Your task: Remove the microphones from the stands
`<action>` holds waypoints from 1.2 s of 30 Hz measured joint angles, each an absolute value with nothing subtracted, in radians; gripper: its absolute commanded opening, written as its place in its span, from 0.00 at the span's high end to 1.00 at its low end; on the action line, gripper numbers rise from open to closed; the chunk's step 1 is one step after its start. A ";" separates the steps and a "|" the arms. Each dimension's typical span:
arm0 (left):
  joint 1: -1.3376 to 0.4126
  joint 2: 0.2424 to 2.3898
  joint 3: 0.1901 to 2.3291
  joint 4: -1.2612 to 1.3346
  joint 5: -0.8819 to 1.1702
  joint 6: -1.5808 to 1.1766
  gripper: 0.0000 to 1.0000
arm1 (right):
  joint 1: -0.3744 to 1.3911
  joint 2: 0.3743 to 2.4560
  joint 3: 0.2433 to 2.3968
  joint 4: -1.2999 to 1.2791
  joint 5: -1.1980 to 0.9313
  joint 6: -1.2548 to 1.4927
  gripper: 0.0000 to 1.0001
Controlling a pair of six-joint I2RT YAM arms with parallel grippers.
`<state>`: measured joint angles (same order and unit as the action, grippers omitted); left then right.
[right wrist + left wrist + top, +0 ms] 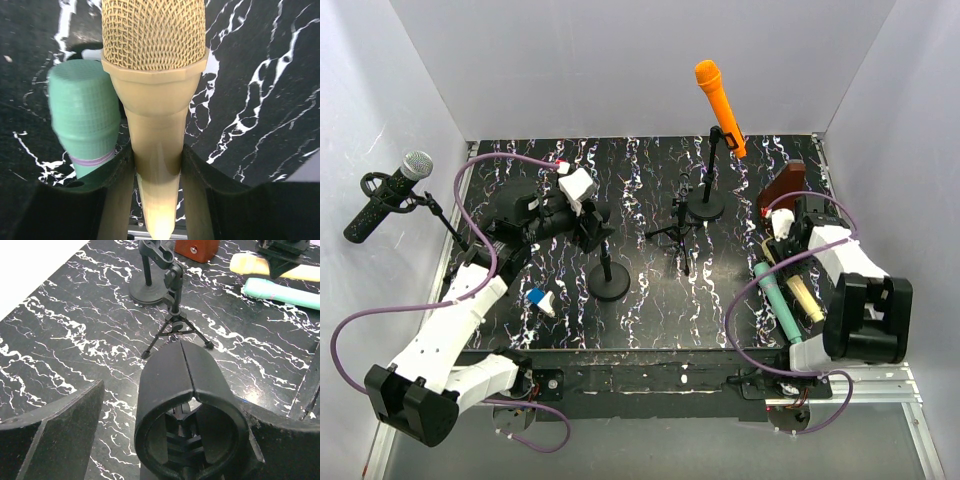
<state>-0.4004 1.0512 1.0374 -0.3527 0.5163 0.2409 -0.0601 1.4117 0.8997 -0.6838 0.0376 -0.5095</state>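
While a tan microphone (155,60) is held by the right end effector (156,195), the left end effector (165,440) is spread wide, maybe around a clip (185,375).

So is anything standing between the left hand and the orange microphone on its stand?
Yes. An empty clip on the near stand sits inside the open left hand. The small tripod stands just beyond it, in front of the round-based stand that carries the orange microphone. Nothing else visible lies on that line.
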 measured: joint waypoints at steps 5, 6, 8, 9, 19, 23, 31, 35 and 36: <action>-0.400 1.058 1.037 -0.360 0.535 0.245 0.20 | -0.106 1.494 0.897 -0.672 0.030 -0.511 0.91; -0.400 1.058 1.037 -0.361 0.535 0.246 0.20 | -0.111 1.504 0.897 -0.669 0.028 -0.513 0.86; -0.400 1.059 1.039 -0.362 0.535 0.246 0.20 | -0.114 1.528 0.902 -0.665 0.017 -0.521 0.68; -0.400 1.061 1.041 -0.363 0.536 0.246 0.20 | -0.114 1.540 0.904 -0.663 0.012 -0.525 0.59; -0.395 1.091 1.069 -0.375 0.562 0.252 0.14 | -0.129 1.583 0.979 -0.743 -0.039 -0.584 0.28; -0.395 1.092 1.079 -0.389 0.561 0.257 0.12 | -0.156 1.538 1.026 -0.823 -0.068 -0.588 0.26; -0.395 1.091 1.123 -0.448 0.552 0.278 0.02 | -0.166 1.266 1.137 -1.035 -0.212 -0.595 0.27; -0.395 1.091 1.209 -0.531 0.514 0.279 0.02 | -0.007 1.194 1.315 -1.105 -0.234 -0.552 0.26; -0.395 1.091 1.237 -0.549 0.508 0.281 0.02 | 0.046 1.192 1.380 -1.111 -0.260 -0.542 0.26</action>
<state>-0.3946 1.0908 1.2373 -0.5491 0.5083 0.2806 0.0463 1.1919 1.3800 -1.1110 -0.2604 -0.5415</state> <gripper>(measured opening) 0.981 0.737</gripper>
